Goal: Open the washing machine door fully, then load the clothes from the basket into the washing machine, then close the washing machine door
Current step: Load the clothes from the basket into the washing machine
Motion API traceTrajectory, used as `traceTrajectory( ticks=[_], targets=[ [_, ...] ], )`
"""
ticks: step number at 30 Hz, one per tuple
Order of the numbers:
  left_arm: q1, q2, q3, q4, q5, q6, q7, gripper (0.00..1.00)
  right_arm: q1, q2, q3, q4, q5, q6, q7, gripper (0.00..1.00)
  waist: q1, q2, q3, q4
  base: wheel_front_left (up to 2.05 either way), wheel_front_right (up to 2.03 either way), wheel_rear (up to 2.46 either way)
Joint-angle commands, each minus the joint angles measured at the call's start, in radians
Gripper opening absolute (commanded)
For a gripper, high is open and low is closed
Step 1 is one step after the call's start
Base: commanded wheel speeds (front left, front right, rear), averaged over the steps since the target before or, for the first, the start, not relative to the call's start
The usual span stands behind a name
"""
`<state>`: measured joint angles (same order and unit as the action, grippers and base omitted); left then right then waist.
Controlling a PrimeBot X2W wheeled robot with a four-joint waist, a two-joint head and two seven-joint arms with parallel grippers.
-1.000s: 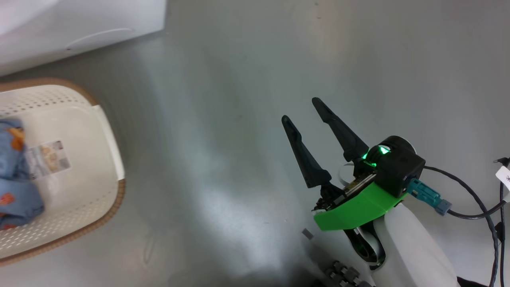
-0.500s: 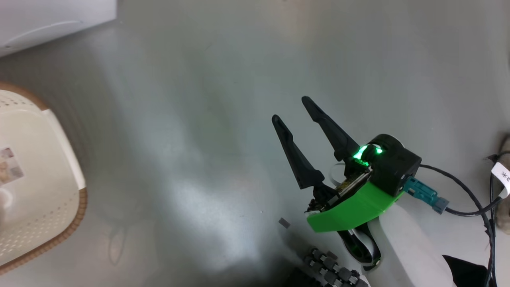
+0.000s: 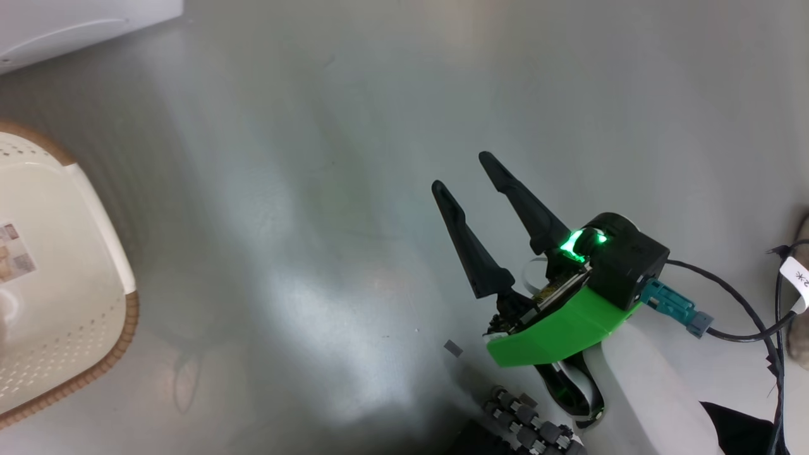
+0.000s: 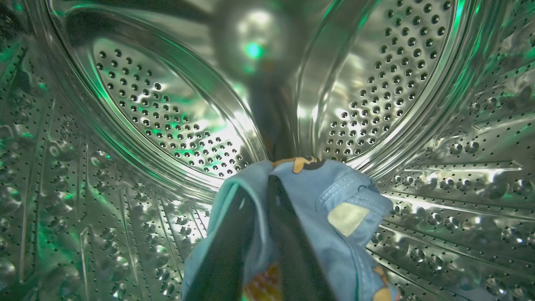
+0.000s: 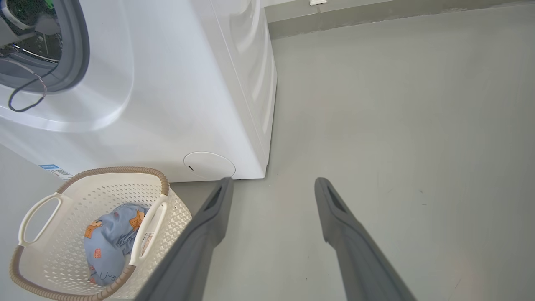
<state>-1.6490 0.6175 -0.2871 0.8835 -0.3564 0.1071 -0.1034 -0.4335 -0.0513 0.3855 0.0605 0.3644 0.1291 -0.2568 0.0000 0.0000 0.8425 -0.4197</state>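
- The head camera has swung since a second ago. The basket (image 3: 95,373) now lies further toward that view's left edge, and the right gripper (image 3: 461,172) holds the same spread pose.
- The right gripper (image 5: 272,180) hangs over the grey floor (image 5: 397,104), out from the washing machine's (image 5: 175,83) lower front corner and clear of it. Its two dark fingers stand wide apart with nothing between them.
- The cream perforated basket (image 5: 113,169) sits on the floor just in front of the washing machine, below its round filter cover (image 5: 209,165). A paper label (image 3: 12,259) lies on the basket floor.
- One light-blue bundle (image 5: 110,234), printed with orange figures, lies inside the basket against the side farther from the machine.
- The grey-blue gasket (image 5: 79,50) rings the opening in the washing machine's front.
- The left gripper (image 4: 257,184) is deep inside the washing machine's steel perforated drum (image 4: 167,125). Its fingers are nearly together, opening to let go of the second clothes bundle (image 4: 347,196).
- That bundle drapes around both fingers, above the drum's lower wall.
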Motion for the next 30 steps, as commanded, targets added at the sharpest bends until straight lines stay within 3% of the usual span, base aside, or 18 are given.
traceTrajectory(
  ticks=[1,8,15,26,30],
  targets=[
    [-0.023,0.03,0.001,-0.012,-0.003,-0.011,-0.018,1.0,0.014,0.001,0.013,-0.018,-0.002,0.002,-0.005,1.0,0.0,0.0,-0.004,0.008,0.0,0.0,0.0],
    [-0.008,-0.017,0.004,0.052,-0.044,-0.049,-0.055,1.0,0.021,0.001,-0.017,-0.018,-0.021,0.002,-0.005,1.0,0.0,0.0,-0.03,0.053,0.0,0.0,0.0],
    [0.109,-0.051,0.005,0.068,-0.076,-0.058,-0.095,1.0,0.047,0.001,-0.062,-0.012,-0.054,0.002,-0.005,1.0,0.0,0.0,-0.096,0.11,0.0,0.0,0.0],
    [0.474,-0.098,0.03,-0.143,-0.124,-0.006,-0.149,1.0,0.115,0.001,-0.128,-0.001,-0.102,0.002,-0.005,1.0,0.0,0.0,-0.237,0.182,0.0,0.0,0.0],
    [0.686,-0.109,0.066,-0.321,-0.149,0.047,-0.155,1.0,0.144,0.001,-0.143,0.0,-0.115,0.002,-0.005,1.0,0.0,0.0,-0.299,0.204,0.0,0.0,0.0]
  ],
)
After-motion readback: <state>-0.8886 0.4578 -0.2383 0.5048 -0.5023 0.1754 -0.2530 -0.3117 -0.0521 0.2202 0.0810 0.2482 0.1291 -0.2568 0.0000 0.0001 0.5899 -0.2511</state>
